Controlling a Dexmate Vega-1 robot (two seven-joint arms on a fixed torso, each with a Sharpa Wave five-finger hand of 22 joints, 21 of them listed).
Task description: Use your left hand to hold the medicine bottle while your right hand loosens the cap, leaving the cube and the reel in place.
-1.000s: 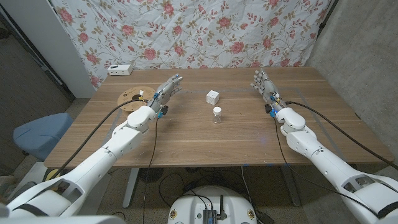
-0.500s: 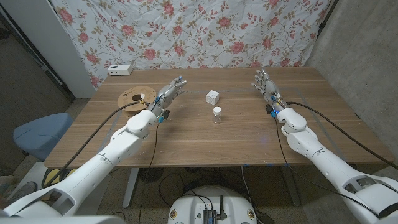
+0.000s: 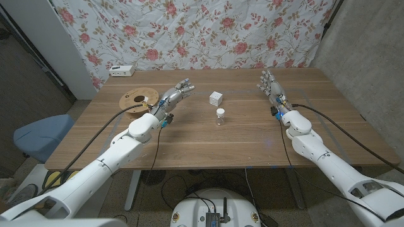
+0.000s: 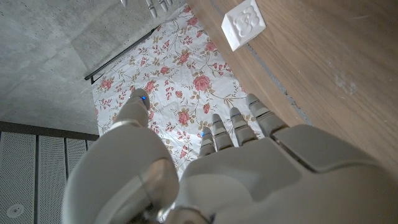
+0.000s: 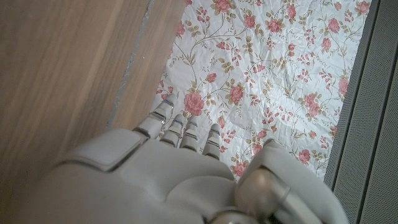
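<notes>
hands apart, left hand (image 3: 174, 95) and right hand (image 3: 269, 86), fingers spread, holding nothing

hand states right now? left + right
Left hand: open, holds nothing, apart from the medicine bottle.
Right hand: open, holds nothing.

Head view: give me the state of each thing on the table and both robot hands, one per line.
Bottle: upright, cap on, untouched.
Cube: on the table behind the bottle, free.
Reel: lying flat, far left.
Left robot hand: open, empty, left of the cube.
Right robot hand: open, empty, far right.
</notes>
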